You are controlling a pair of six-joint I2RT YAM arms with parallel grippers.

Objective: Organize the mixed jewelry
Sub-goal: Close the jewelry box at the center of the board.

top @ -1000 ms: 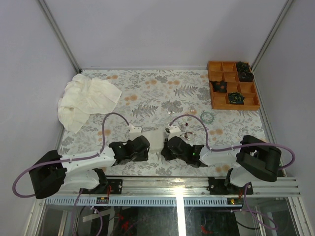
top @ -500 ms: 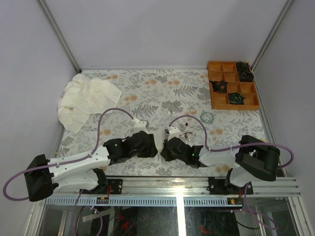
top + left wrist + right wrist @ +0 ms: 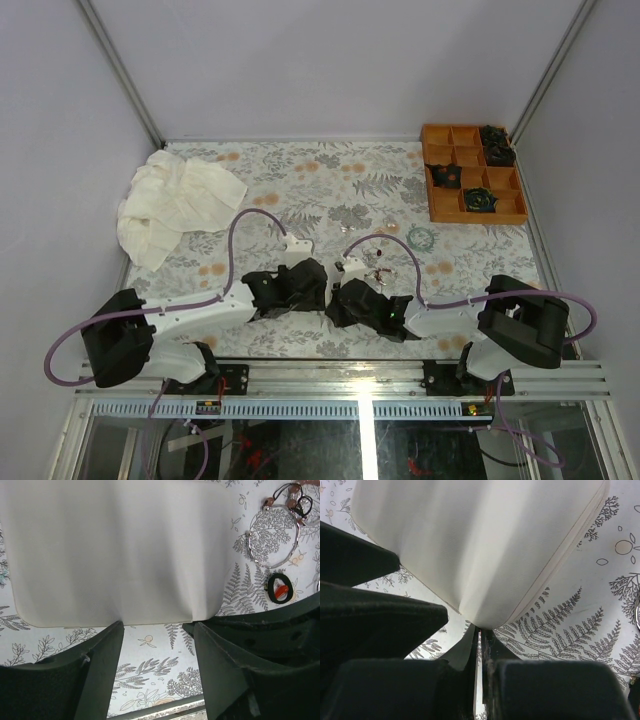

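A beige ridged jewelry box (image 3: 115, 555) fills the top of the left wrist view and also shows in the right wrist view (image 3: 480, 540). My left gripper (image 3: 157, 630) is open at the box's near edge, with flowered table between its fingers. My right gripper (image 3: 480, 630) is shut, its tips against the box's lower edge. To the right of the box lie a thin silvery hoop (image 3: 272, 535), a black ring with a red piece (image 3: 278, 587) and pink beads (image 3: 290, 495). From above, both grippers (image 3: 312, 288) (image 3: 335, 296) meet over the box. A pale teal beaded bracelet (image 3: 420, 237) lies farther back.
An orange compartment tray (image 3: 437, 185) with dark rosette items stands at the back right. A crumpled white cloth (image 3: 175, 205) lies at the back left. The table's metal front rail (image 3: 360, 375) runs just in front of the grippers.
My left arm has swung right, bringing its gripper up beside the right gripper at the box, and its jaws have widened. The right arm has stayed put.
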